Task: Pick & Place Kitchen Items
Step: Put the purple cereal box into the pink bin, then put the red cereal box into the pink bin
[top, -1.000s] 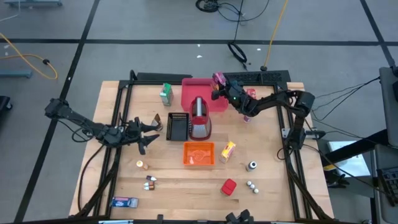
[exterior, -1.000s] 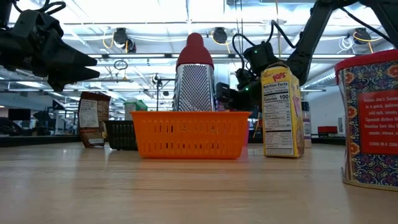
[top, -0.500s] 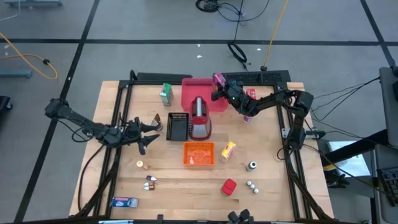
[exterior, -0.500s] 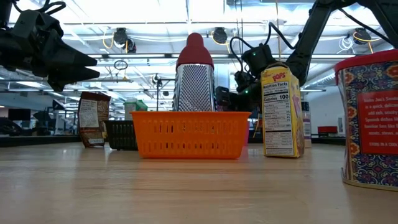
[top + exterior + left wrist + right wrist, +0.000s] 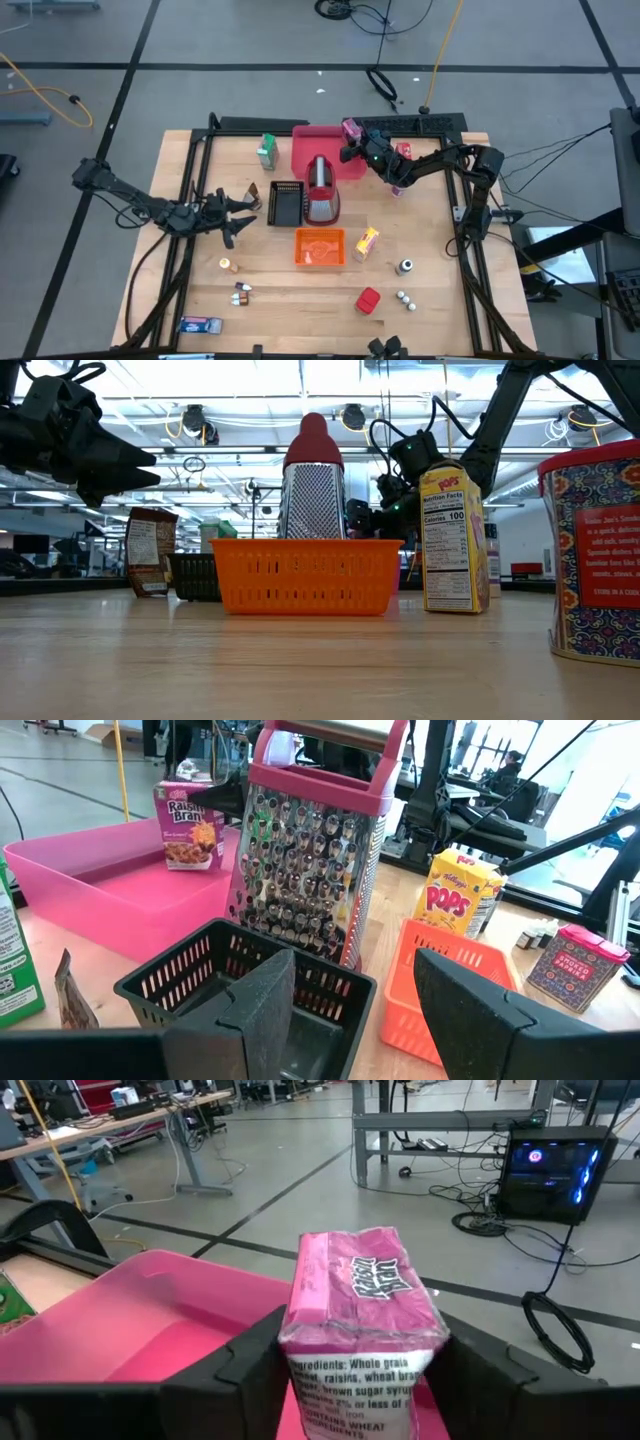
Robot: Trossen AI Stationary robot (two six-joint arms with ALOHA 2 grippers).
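Right gripper (image 5: 352, 142), jaws opening around the pink carton (image 5: 362, 1312), is over the pink tray (image 5: 303, 145).

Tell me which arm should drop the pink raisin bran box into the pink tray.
Right. The right gripper is already opening around the raisin bran box at the pink tray's far right corner. The left gripper is open, holding nothing, just left of the black basket.

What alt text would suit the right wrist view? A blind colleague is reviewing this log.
The right gripper is opening around a pink Raisin Bran carton above the pink tray at the table's edge. Behind lie a concrete floor, metal tables and cables.
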